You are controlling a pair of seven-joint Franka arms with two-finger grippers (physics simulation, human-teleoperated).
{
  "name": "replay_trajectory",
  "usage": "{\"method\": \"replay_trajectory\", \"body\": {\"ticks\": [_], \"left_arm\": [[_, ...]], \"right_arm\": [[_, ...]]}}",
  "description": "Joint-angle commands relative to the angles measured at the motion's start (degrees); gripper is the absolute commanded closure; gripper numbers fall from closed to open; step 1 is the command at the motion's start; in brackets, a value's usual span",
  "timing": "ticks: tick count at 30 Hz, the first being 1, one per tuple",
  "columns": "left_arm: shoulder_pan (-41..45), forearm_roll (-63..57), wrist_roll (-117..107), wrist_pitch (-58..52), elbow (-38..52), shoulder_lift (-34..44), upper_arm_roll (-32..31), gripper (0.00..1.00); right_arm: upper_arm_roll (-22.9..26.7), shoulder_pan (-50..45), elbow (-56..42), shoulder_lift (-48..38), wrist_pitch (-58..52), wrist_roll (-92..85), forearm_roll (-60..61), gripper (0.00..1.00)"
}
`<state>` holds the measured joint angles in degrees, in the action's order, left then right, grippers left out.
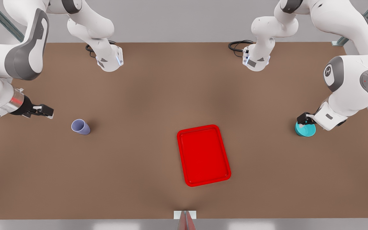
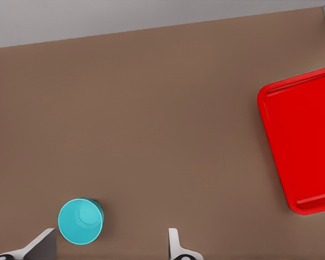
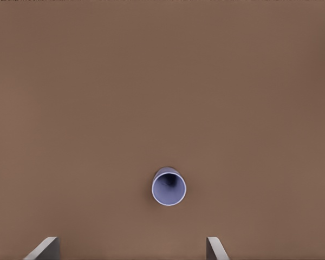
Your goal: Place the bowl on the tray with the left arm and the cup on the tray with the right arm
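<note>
The teal bowl (image 1: 306,129) stands on the table at the front view's right. My left gripper (image 1: 302,122) hangs high above its rim; in the left wrist view this gripper (image 2: 108,246) is open, with the bowl (image 2: 80,221) between the fingers and closer to one of them. The lavender cup (image 1: 80,126) stands upright at the front view's left. My right gripper (image 1: 47,111) is beside it, a short way off and apart from it; the right wrist view shows it (image 3: 131,250) open with the cup (image 3: 169,187) ahead. The red tray (image 1: 203,155) (image 2: 306,141) lies bare in the middle.
The brown table (image 1: 145,83) stretches wide between the cup, the tray and the bowl. Both arm bases with black cables (image 1: 240,46) stand at the far edge. A small white bracket (image 1: 185,214) sits at the near edge, below the tray.
</note>
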<state>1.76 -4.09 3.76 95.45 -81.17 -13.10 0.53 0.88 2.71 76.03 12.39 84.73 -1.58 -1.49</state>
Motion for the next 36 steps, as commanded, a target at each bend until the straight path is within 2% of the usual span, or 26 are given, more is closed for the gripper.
{"method": "replay_trajectory", "body": {"ticks": [1,3,5,6,8,10,15,19,31,33,34,36], "left_arm": [[0.0,0.0,0.0,0.0,0.0,0.0,0.0,0.0],[-0.1,0.1,0.1,-0.8,-0.2,-0.9,1.1,0.0],[-0.4,4.0,2.5,0.5,-2.2,-3.4,5.7,0.0],[-0.3,12.3,10.5,3.1,-4.6,-5.8,12.4,0.0],[-0.9,16.7,21.7,6.0,-8.7,-8.3,17.0,0.0],[-0.9,20.4,32.0,14.2,-17.6,-8.1,20.8,0.0],[-1.0,21.1,41.6,26.0,-27.4,-8.4,23.5,0.0],[-4.4,21.2,45.8,26.1,-27.5,-11.4,24.0,0.0],[-6.2,25.6,46.2,29.2,-27.3,-21.5,24.1,0.0],[-6.2,27.9,46.2,29.1,-27.2,-22.4,24.1,0.2],[-6.2,27.9,46.2,29.0,-27.2,-22.4,24.1,0.42],[-6.3,28.1,46.1,29.0,-27.2,-22.5,24.1,0.64]], "right_arm": [[0.0,0.0,0.0,0.1,0.0,0.1,0.0,0.0],[0.0,0.0,-0.2,0.4,0.1,0.0,-0.1,0.0],[-0.1,0.0,-0.1,0.6,0.5,0.1,0.0,0.0],[0.0,0.3,-0.2,0.9,0.4,-0.1,0.4,0.0],[0.2,0.2,-0.5,1.0,0.4,-0.2,0.5,0.0],[0.2,0.4,-0.5,1.2,0.4,-0.6,0.9,0.0],[0.1,-0.2,-0.6,1.4,0.4,-0.2,-0.1,0.0],[0.1,-0.1,-0.7,1.4,0.4,-0.3,-0.1,0.0],[0.1,-0.2,-1.8,1.3,0.4,-0.3,-0.3,0.0],[0.1,-0.1,-1.7,1.4,0.4,-0.2,-0.3,0.0],[0.1,-0.1,-1.6,1.4,0.4,-0.4,-0.3,0.0],[0.1,-0.3,-1.8,1.3,0.4,-0.4,-0.3,0.0]]}}
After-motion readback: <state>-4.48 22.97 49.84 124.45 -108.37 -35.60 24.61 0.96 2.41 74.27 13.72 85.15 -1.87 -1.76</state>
